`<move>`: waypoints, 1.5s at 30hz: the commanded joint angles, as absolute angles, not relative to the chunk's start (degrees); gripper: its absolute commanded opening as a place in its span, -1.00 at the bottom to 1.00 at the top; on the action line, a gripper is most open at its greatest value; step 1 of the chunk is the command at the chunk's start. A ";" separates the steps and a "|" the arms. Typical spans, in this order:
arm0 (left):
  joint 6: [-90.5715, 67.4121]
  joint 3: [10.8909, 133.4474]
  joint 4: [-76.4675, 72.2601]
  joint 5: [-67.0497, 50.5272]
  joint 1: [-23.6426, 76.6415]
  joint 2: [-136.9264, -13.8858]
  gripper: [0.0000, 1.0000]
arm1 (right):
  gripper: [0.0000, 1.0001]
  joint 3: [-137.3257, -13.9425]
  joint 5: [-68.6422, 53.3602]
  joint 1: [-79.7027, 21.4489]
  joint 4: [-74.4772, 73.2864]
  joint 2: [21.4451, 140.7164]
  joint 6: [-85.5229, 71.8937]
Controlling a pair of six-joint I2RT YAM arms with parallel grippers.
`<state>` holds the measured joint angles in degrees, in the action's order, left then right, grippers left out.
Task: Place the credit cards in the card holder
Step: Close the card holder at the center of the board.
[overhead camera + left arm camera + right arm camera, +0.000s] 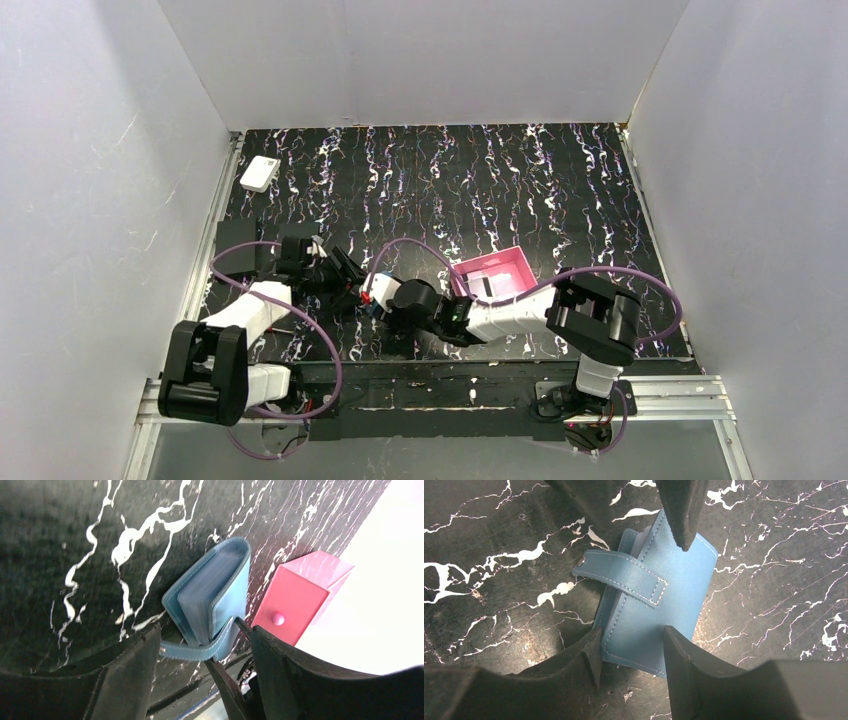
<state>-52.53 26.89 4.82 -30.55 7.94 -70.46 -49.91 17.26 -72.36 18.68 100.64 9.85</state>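
Observation:
The card holder [664, 595] is a teal-blue wallet lying folded on the black marbled table, its snap tab [621, 575] undone and sticking out left. In the top view it is mostly hidden between the two grippers. My right gripper [631, 632] is closed, its fingers holding the wallet's near edge. My left gripper [204, 630] is open at the wallet's [215, 590] other end, with the tab [197, 651] lying between its fingers. One of its fingertips [681, 520] is at the wallet's cover. No credit card shows clearly. A pale striped shape [488, 283] lies in the pink tray, too small to tell.
The pink square tray [520, 262] stands just right of the grippers and also shows in the left wrist view [295, 600]. Two black flat slabs [237, 262] lie at the table's left edge. A small white box [260, 173] sits at the back left.

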 commanded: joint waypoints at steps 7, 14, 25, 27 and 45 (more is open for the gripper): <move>-45.73 24.75 -3.80 -25.01 10.59 -74.89 0.38 | -0.35 -42.87 11.32 -72.27 19.89 101.08 5.04; -49.84 21.99 -9.82 -24.47 14.93 -77.07 0.35 | -0.37 -42.30 9.67 -72.16 21.52 100.50 3.94; -58.37 21.81 -15.64 -29.10 15.69 -74.08 -0.03 | 0.02 -41.90 5.12 -71.46 24.81 100.20 3.05; -59.30 22.06 -15.62 -29.58 15.72 -74.46 -0.20 | 0.11 -41.96 5.29 -71.46 25.12 100.00 2.71; -60.58 32.70 13.74 -25.33 15.65 -66.77 -0.82 | 0.64 -47.10 43.76 -81.85 22.25 104.20 9.21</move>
